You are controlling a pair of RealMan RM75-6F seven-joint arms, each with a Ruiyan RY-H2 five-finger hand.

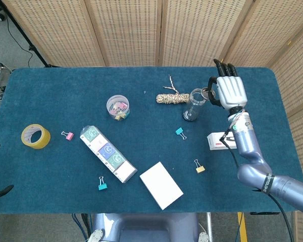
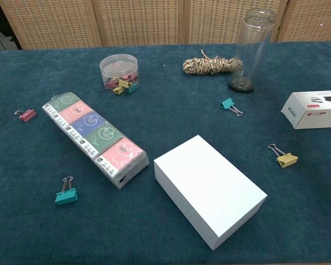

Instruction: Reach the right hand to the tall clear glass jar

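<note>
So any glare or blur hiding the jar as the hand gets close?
Head view: sharp, even light; jar clear-walled but its rim reads well, right hand beside it. Chest view: jar crisp, faint reflections only; hand out of frame.
</note>
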